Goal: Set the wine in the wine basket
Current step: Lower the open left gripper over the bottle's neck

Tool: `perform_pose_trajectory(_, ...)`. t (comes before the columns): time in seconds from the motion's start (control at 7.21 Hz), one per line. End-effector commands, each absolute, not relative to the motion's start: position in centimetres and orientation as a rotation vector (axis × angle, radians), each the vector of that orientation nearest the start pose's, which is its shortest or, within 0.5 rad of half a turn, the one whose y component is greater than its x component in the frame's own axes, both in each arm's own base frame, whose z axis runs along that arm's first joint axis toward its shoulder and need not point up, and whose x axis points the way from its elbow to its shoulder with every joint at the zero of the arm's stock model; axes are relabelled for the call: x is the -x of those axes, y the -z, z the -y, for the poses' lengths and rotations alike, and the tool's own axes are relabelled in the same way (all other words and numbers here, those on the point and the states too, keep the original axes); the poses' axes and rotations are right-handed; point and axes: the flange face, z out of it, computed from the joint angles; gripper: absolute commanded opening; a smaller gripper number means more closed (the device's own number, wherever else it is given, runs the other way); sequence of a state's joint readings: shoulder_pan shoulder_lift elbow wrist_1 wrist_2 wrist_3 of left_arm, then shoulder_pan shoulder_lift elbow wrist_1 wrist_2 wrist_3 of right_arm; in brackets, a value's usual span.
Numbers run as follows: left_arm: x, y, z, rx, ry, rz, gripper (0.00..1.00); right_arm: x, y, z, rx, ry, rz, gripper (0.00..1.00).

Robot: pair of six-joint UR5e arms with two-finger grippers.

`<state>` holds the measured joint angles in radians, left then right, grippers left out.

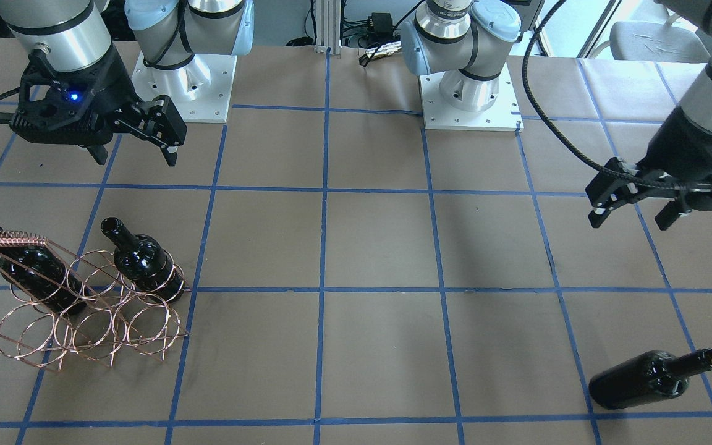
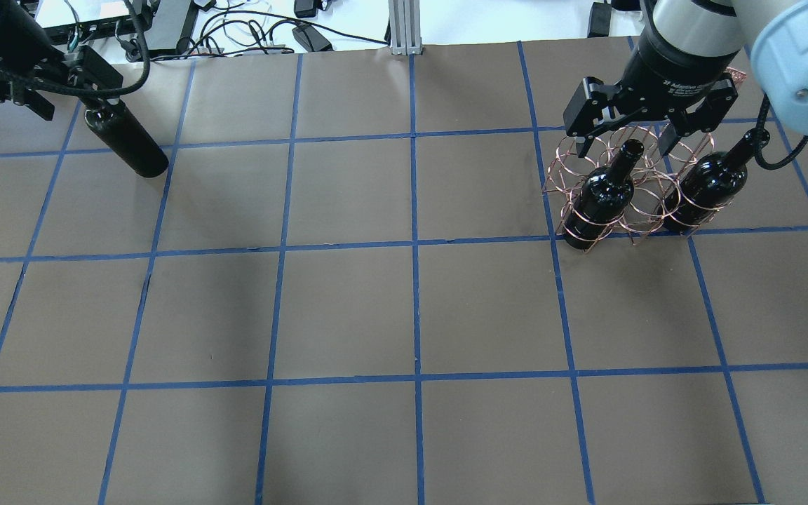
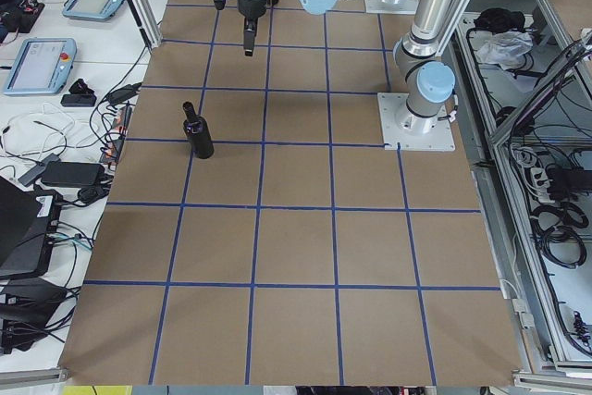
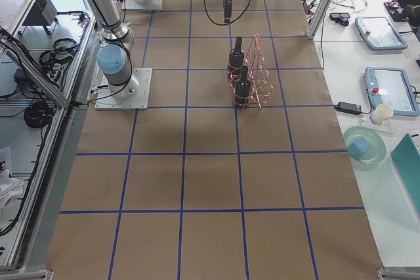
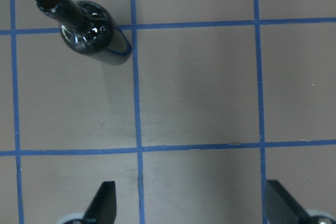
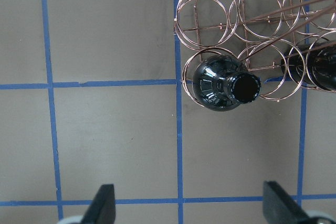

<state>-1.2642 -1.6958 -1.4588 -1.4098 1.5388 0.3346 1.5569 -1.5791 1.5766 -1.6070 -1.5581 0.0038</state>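
Your glossy near-black glass wine bottle [image 3: 197, 133], the one not yet racked, is standing upright on the brown paper-covered desk [image 2: 404, 308]. It is on the robot's left side, just beside a crossing of the blue tape lines. It is sitting well apart from the copper-coloured thin-wire wine basket [image 1: 122, 326].

The left fingers [image 5: 105, 200] are hanging above the desk near this bottle, spread wide and grasping nothing. In the left wrist view the bottle's open mouth is showing ahead of them and off to one side, not between them.

The basket is resting on the robot's right side of the desk. It is carrying two more dark bottles of the same kind, both with their necks poking up out of the loops. The first racked bottle [image 1: 143, 259] is sitting in the end loop nearest the desk's middle. The second racked bottle [image 1: 34, 269] is lying under the coiled-wire handle [image 1: 10, 238].

The right fingers [image 6: 105, 203] are hovering over the basket, released and wide apart, holding nothing. In the right wrist view the first racked bottle's mouth is showing ahead of them.
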Motion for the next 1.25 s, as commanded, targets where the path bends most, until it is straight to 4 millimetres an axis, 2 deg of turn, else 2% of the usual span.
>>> perform_pose_trajectory(0.0, -8.1, -47.7, 60.9, -0.082, 0.209, -3.113, 1.00, -12.7, -49.2, 49.4, -0.024, 0.053, -3.131, 1.00)
perform_pose_trajectory(0.28, -9.9, -45.9, 64.8, -0.134, 0.312, -3.080, 1.00, -12.7, -49.7, 49.2, -0.026, 0.072, -3.130, 1.00)
perform_pose_trajectory(0.42, -10.5, -44.6, 66.2, -0.139, 0.341, -3.071, 0.99, -12.7, -49.0, 49.3, -0.019, 0.041, -3.132, 1.00)
perform_pose_trajectory(0.55, -10.7, -43.6, 67.3, -0.141, 0.353, -3.085, 0.95, -12.7, -49.1, 49.4, -0.021, 0.060, -3.129, 1.00)
perform_pose_trajectory(0.83, -11.5, -42.5, 69.3, -0.143, 0.352, -3.087, 0.95, -12.7, -49.2, 49.5, -0.040, 0.065, -3.128, 1.00)
perform_pose_trajectory(1.11, -12.9, -41.4, 70.2, -0.146, 0.338, -3.091, 0.96, -12.7, -49.7, 50.1, -0.030, 0.156, -3.123, 1.00)
